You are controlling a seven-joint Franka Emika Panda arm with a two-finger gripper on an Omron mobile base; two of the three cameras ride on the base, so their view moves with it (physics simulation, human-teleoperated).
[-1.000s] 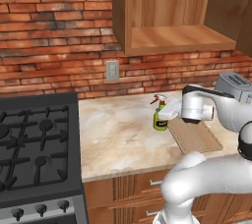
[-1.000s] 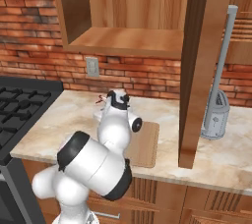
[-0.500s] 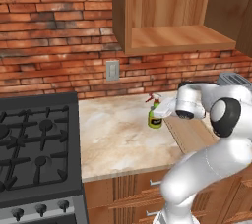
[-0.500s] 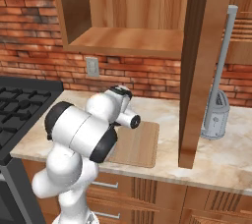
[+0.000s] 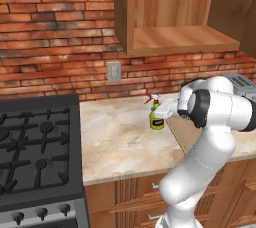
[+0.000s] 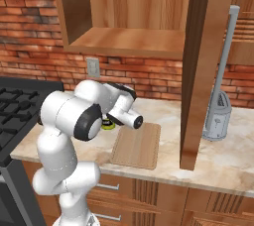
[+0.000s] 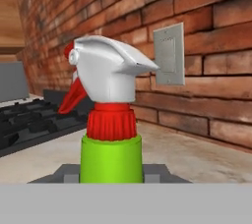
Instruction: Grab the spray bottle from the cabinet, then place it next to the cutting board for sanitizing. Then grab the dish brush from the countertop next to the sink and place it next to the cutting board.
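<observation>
Spray bottle (image 7: 110,120) shows its sprayer up close; cutting board (image 6: 137,144) appears from the right.

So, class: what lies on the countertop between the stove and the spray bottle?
Nothing: in the left base view, the countertop is bare marbled stone from the stove to the spray bottle.

Spray bottle upright on countertop beside cutting board; cabinet open.

The green spray bottle (image 5: 157,117), white trigger head and red nozzle, stands on the beige marbled countertop (image 5: 120,142) just left of the plain wooden cutting board (image 6: 137,145). Above, the wooden cabinet (image 5: 175,17) shows a bare flat shelf.
</observation>
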